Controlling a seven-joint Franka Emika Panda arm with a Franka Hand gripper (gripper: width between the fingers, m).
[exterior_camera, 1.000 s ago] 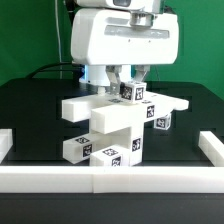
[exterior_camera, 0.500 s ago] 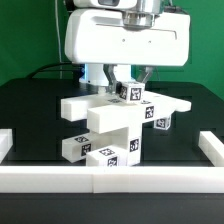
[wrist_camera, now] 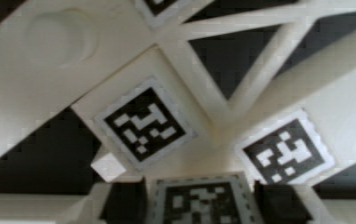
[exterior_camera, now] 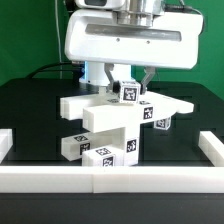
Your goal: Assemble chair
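Exterior view is sitting low before the matte black table (exterior_camera: pixel 30 100), looking slightly down over the long white plastic border rail (exterior_camera: pixel 110 178) at the glossy white robot gripper (exterior_camera: pixel 128 88), mid range. Wrist view is pointing along the gripper, very close, onto white tagged plastic chair parts (wrist_camera: pixel 148 125). Both are catching the small white tagged block (exterior_camera: pixel 128 93) (wrist_camera: pixel 201 200) in the jaws.

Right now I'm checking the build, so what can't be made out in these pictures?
- Exterior view: the arm above the gripper is cut off by the top edge.
- Exterior view: the chair joints under the tagged block are hidden by front pieces.
- Wrist view: blurred close-up; pieces run off every edge.
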